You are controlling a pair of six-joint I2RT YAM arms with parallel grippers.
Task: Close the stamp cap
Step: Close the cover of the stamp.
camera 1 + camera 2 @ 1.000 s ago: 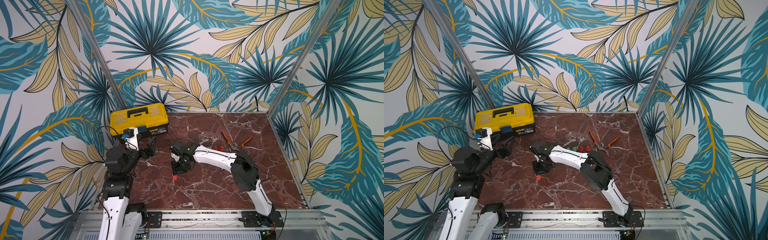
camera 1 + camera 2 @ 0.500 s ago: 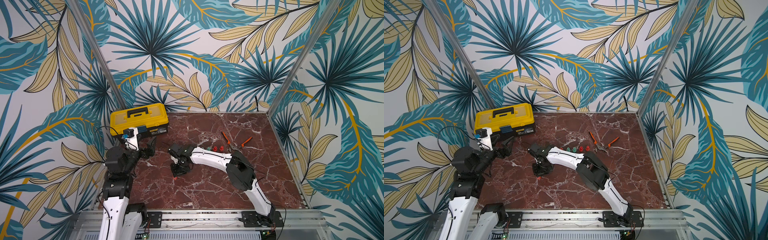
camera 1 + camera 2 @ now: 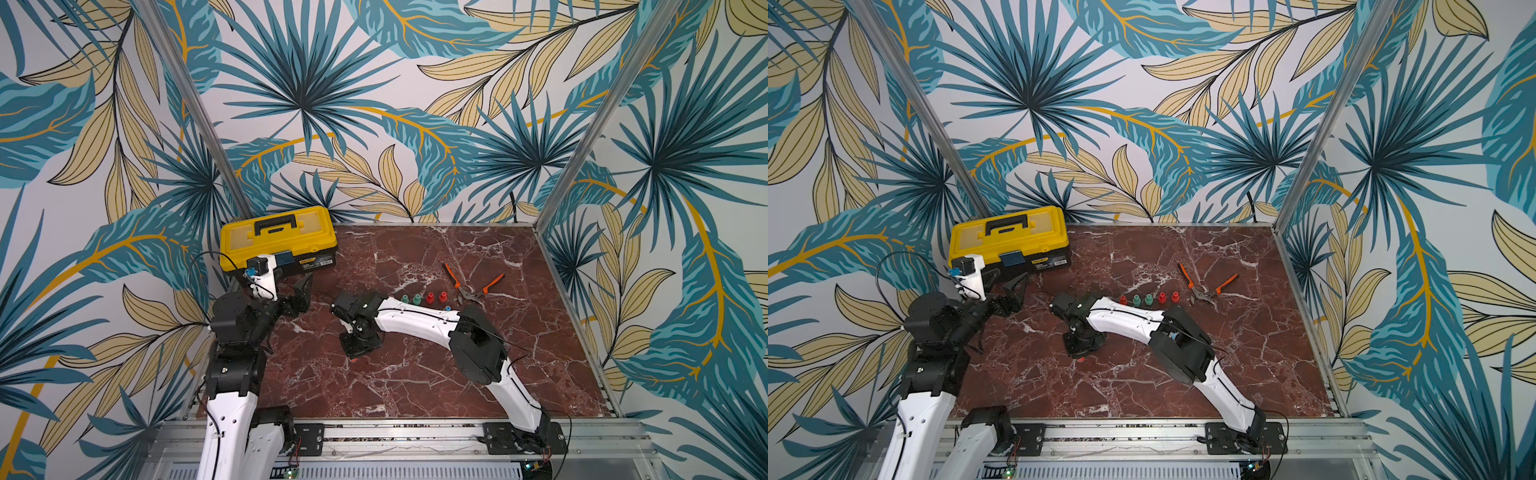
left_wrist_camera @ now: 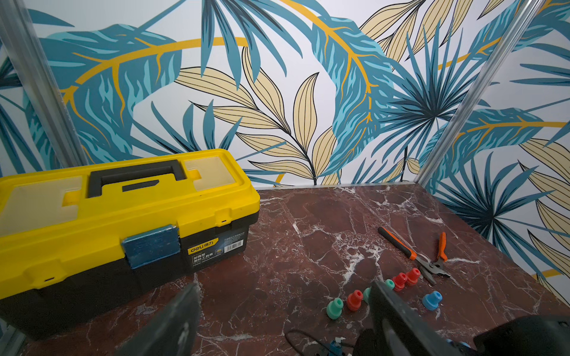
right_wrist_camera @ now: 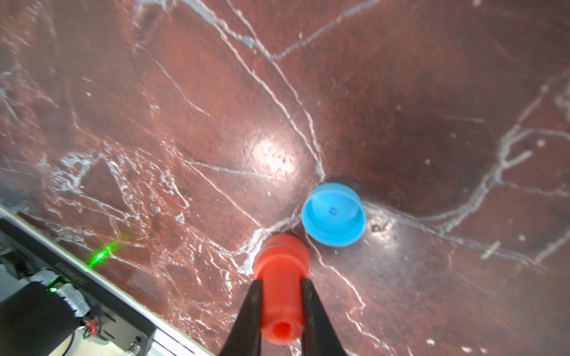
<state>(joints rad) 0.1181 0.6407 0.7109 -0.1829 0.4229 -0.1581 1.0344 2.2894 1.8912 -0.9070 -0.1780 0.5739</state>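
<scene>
In the right wrist view my right gripper (image 5: 281, 282) is shut on the narrow neck of a red stamp (image 5: 282, 262). The stamp's wider end points down at the marble, close beside a blue cap (image 5: 333, 214). The cap lies hollow side up and nothing is in it. In both top views the right gripper (image 3: 359, 345) (image 3: 1082, 343) hangs over the table's middle and hides the cap, with only a sliver of red showing under it. My left gripper (image 3: 301, 293) (image 4: 283, 308) hovers open and empty near the toolbox.
A yellow toolbox (image 3: 278, 241) (image 4: 123, 209) stands at the back left. A row of green and red stamps (image 3: 416, 298) (image 4: 354, 299) and a blue one (image 4: 431, 299) stands behind the right forearm. Orange-handled pliers (image 3: 471, 286) lie to their right.
The right gripper has shifted slightly toward the table's front with the red stamp, which it now mostly hides in the top views. The left arm has not moved.
</scene>
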